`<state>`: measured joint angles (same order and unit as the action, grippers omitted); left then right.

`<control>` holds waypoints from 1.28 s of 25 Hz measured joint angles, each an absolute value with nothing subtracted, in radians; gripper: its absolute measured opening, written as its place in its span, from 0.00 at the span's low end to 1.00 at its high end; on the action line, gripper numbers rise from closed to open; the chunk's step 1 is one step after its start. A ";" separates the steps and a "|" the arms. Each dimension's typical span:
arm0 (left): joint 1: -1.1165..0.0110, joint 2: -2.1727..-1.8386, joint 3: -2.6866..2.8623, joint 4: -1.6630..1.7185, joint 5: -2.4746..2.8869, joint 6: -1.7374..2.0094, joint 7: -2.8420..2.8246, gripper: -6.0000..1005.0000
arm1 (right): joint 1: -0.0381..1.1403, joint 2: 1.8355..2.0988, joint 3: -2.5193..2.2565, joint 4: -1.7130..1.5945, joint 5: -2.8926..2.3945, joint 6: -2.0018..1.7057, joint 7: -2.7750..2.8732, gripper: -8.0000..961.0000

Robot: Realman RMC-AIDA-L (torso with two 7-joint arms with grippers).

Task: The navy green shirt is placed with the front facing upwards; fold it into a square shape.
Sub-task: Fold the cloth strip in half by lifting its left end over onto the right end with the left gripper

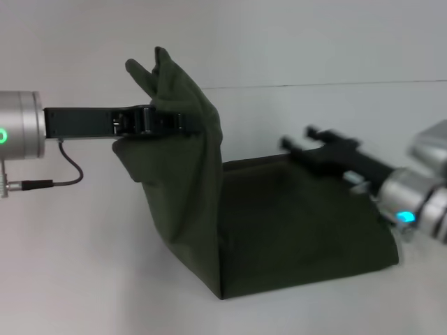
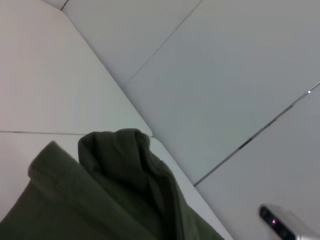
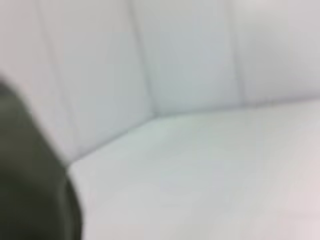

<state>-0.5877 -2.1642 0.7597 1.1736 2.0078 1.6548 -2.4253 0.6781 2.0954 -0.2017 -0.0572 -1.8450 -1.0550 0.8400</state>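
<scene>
Lab (bare white table, panelled walls).

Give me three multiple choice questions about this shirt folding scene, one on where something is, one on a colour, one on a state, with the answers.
1. Where is the left gripper?
A. Resting flat on the table
B. Raised above the table, at the lifted part of the shirt
C. Under the shirt

2. What colour is the shirt?
A. Dark olive green
B. Red
C. Pale blue

3. What state is the shirt in?
A. Spread fully flat
B. Hanging entirely in the air
C. One side lifted, the rest lying on the table

Answers:
1 B, the head view shows it up high, closed on bunched cloth.
2 A, the cloth is dark olive in the head and left wrist views.
3 C, the left side rises to the gripper while the part near the right gripper lies flat.
</scene>
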 joint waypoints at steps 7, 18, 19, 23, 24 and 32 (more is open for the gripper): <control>-0.609 -2.171 0.859 1.067 1.931 1.551 -2.403 0.10 | 0.561 2.089 -0.159 -0.242 -1.813 -1.216 0.926 0.73; -0.626 -2.175 1.169 0.895 1.764 1.225 -2.390 0.10 | 0.453 2.084 -0.156 -0.351 -1.746 -1.277 0.971 0.73; -0.628 -2.175 1.194 0.878 1.745 1.194 -2.383 0.10 | 0.446 2.083 -0.156 -0.353 -1.742 -1.279 0.971 0.73; -0.640 -2.176 1.271 0.813 1.674 1.102 -2.347 0.10 | 0.435 2.083 -0.155 -0.355 -1.741 -1.280 0.972 0.73; -0.644 -2.176 1.290 0.796 1.654 1.078 -2.335 0.10 | 0.434 2.083 -0.155 -0.355 -1.741 -1.279 0.972 0.73; -0.673 -2.177 1.424 0.662 1.443 0.941 -2.197 0.10 | 0.434 2.083 -0.155 -0.357 -1.741 -1.275 0.973 0.73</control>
<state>-0.6729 -2.1768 1.4239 0.6615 1.4430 0.9408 -2.1971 0.4336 2.0831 -0.1548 -0.3572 -1.7407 -1.2746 0.9725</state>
